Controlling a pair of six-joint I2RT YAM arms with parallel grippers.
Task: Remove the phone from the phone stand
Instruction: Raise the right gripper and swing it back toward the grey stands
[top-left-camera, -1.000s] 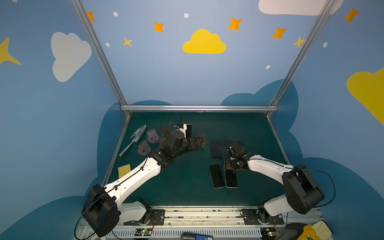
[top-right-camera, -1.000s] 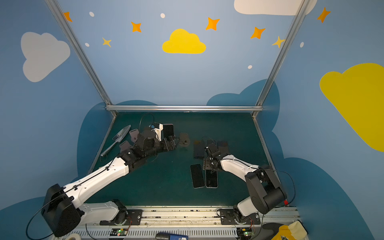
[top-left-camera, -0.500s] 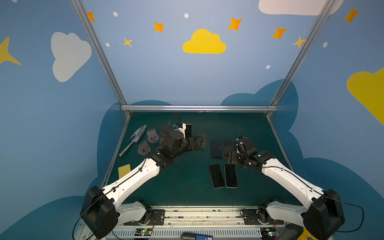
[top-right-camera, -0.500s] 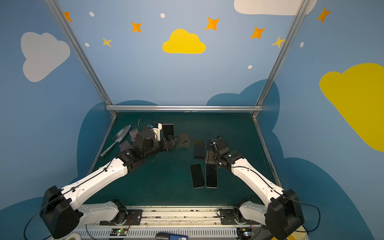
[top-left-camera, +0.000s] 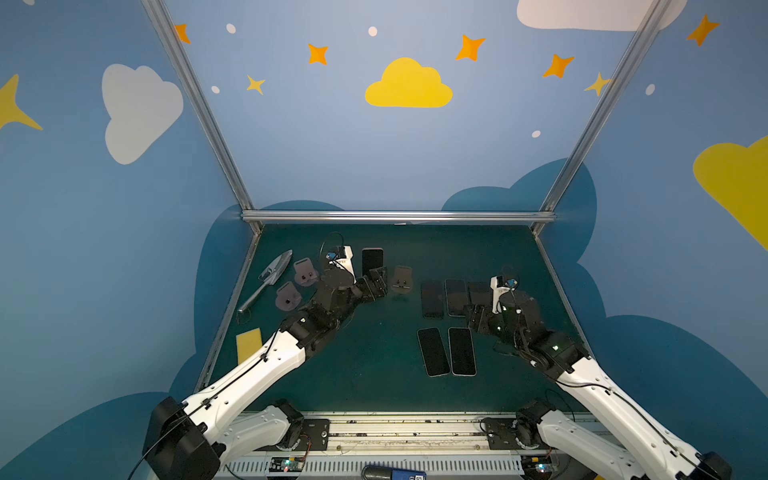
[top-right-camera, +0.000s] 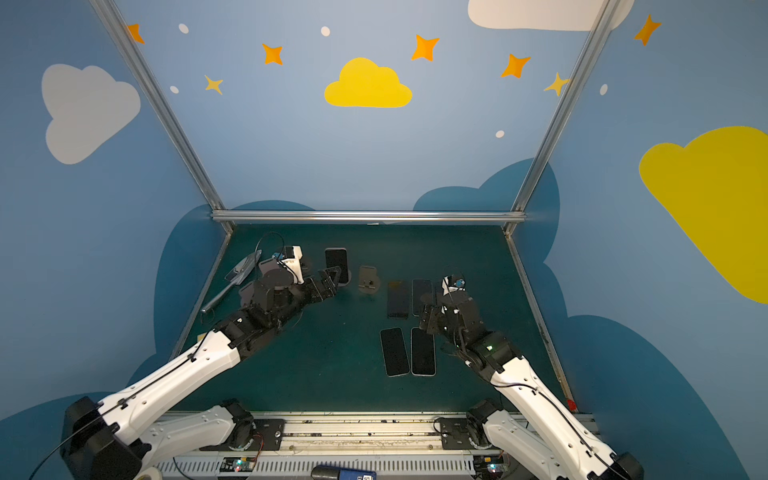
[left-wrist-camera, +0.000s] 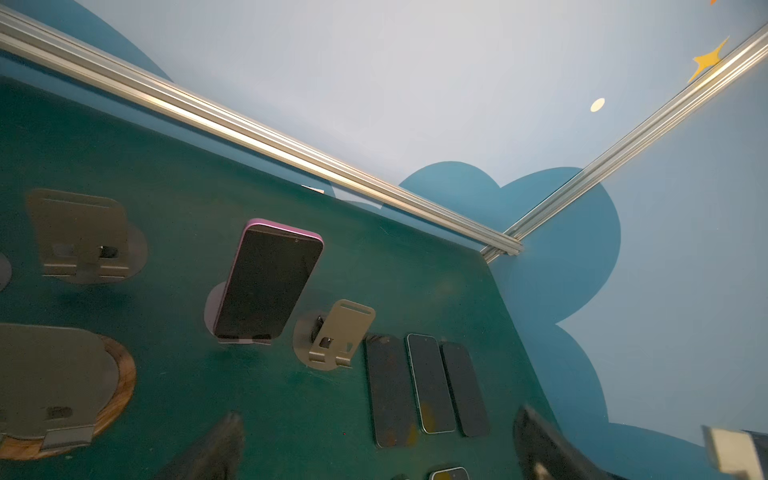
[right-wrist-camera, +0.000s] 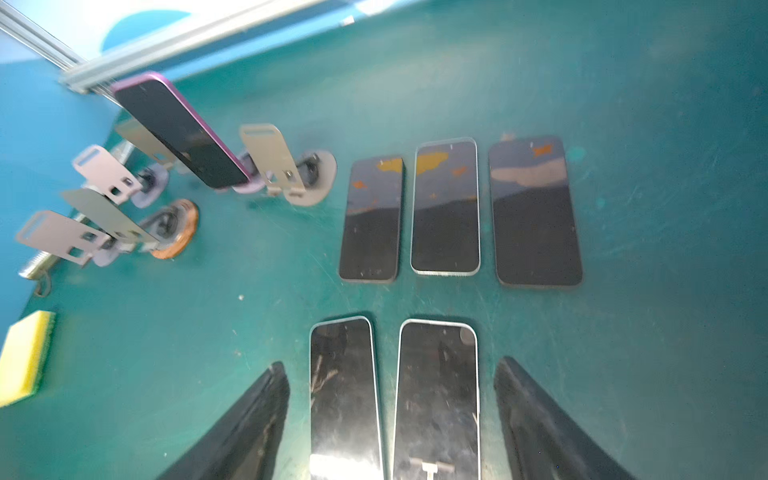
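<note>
approach step in hand: my left pincer (top-left-camera: 376, 283) stands wide and empty, the pink-edged phone (left-wrist-camera: 268, 286) leaning on its stand (left-wrist-camera: 245, 340) just ahead of its tips, so next i should advance, straddle the phone's edges, close and lift; right pincer (right-wrist-camera: 390, 365) part-open, empty.

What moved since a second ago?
The right claw slid a little to the right, still over the flat phones; it holds nothing. The left claw, open, slid a little to the left; the phone on its stand stayed put.
</note>
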